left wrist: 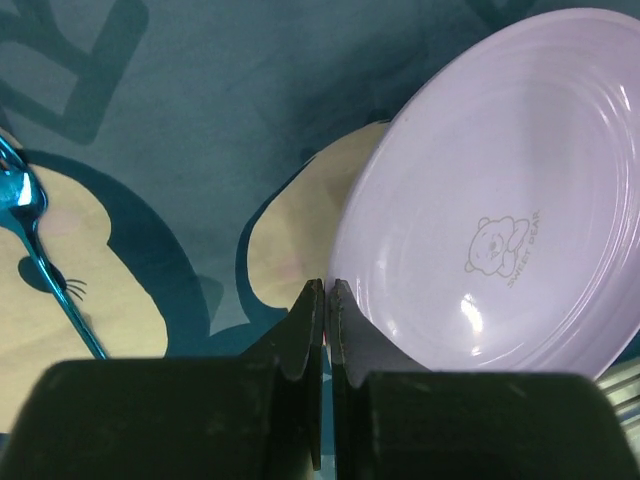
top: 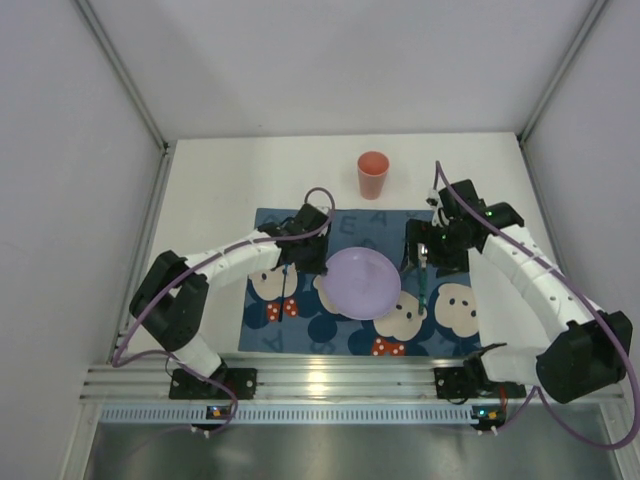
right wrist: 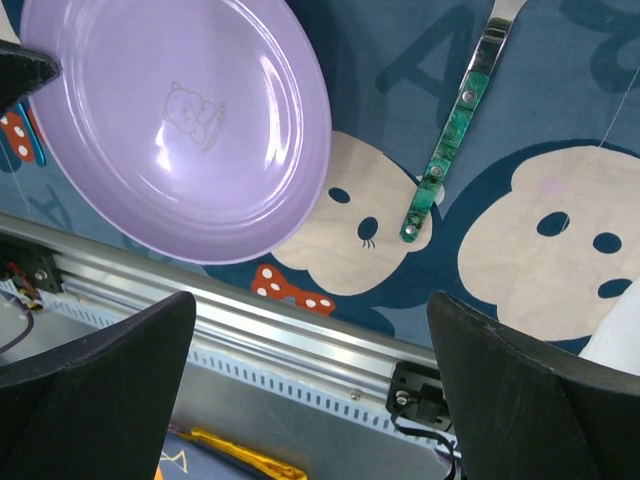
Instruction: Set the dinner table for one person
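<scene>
Nearest, the ribbed rail [top: 320, 380] edged the white dinner table [top: 250, 170]. On the mat [top: 262, 225], the left gripper [left wrist: 326, 290] sat pinched together on the rim of the purple plate [top: 360, 283]. The right gripper [right wrist: 312, 305] gaped wide, empty, near the green-handled utensil [right wrist: 445, 165]. An orange cup [top: 373, 175] stood farthest back.

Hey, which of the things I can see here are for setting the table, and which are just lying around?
For the job:
lilac plate
orange cup
green-handled utensil
blue utensil
cartoon mat
white table

Just there:
aluminium rail
yellow item below the rail; I can't tell what it is
</scene>
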`<move>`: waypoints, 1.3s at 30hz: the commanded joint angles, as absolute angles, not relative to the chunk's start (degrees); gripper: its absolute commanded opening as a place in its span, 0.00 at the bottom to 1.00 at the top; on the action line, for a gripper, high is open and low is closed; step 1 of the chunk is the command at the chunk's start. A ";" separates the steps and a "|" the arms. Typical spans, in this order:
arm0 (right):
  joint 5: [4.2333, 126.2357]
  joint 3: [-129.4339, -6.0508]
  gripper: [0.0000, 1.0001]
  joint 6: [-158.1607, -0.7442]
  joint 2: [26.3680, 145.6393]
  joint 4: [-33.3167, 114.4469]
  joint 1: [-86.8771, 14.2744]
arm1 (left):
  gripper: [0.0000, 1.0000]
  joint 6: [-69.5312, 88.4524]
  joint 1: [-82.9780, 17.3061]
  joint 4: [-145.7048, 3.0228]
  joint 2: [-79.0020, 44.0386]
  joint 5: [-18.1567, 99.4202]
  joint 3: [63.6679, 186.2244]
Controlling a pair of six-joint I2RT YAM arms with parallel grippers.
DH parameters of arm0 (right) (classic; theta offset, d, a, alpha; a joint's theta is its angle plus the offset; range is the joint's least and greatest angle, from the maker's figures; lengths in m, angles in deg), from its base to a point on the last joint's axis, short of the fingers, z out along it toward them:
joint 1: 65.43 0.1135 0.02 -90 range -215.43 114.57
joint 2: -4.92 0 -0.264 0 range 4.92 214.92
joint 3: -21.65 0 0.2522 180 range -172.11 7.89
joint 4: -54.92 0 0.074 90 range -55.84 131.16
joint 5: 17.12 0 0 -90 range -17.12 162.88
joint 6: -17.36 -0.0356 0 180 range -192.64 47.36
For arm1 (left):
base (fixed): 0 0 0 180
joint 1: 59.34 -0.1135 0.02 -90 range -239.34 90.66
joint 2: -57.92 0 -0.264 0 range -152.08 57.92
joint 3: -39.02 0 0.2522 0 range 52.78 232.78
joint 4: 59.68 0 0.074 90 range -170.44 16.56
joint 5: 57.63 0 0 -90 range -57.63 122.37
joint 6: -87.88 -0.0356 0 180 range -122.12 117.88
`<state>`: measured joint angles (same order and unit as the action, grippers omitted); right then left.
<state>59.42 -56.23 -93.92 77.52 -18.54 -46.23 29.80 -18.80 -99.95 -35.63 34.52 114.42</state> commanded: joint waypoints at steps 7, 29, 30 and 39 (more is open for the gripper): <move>58.55 -59.59 1.00 -93.47 76.54 -18.43 -46.71 | 0.04 32.77 -15.39 -97.53 -32.96 29.91 109.65; 64.70 -109.68 1.00 -98.29 117.76 -17.81 -49.25 | 0.75 29.00 -15.57 -106.93 -28.29 22.17 117.72; 64.70 -113.53 1.00 -98.74 119.34 -17.90 -49.60 | 0.75 28.73 -15.57 -107.45 -28.12 22.18 117.99; 68.83 -119.72 0.99 -100.67 129.36 -12.72 -50.05 | 0.75 25.75 -16.79 -108.07 -28.38 22.96 118.17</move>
